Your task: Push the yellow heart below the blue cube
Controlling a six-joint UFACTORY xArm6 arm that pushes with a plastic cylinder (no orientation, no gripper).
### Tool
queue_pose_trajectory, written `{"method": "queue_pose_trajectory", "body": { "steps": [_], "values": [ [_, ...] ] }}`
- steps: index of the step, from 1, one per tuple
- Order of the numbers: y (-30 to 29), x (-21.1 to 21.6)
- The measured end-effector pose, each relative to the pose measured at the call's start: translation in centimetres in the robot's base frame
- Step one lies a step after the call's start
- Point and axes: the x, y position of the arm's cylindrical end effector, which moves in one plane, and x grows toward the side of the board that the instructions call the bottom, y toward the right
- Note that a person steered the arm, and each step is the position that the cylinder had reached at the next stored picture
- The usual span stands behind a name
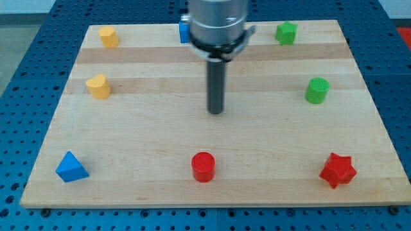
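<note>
Eight blocks lie on the wooden board (pixel 160 135). My tip (pixel 216 112) stands near the middle, touching no block; it is a plain rod, so it has nothing to open or close. The yellow heart (pixel 98 86) sits at the view's left, well apart from the tip. The blue cube (pixel 184 30) is at the view's top, partly hidden behind the arm (pixel 218 22). A second yellow block (pixel 108 36) lies at the top left, a blue pyramid (pixel 70 167) at the bottom left, a red cylinder (pixel 203 167) at the bottom, a red star (pixel 338 170) at the bottom right, and a green cylinder (pixel 316 90) and another green block (pixel 286 32) at the right.
</note>
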Motion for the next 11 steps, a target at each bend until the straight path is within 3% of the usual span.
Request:
{"method": "queue_pose_trajectory", "body": {
  "steps": [2, 3, 4, 6, 11],
  "values": [
    [-17.9, 2.2],
    [-25.3, 0.1],
    [-24.8, -4.2],
    [-23.4, -4.9],
    [-6.3, -9.3]
  ]
}}
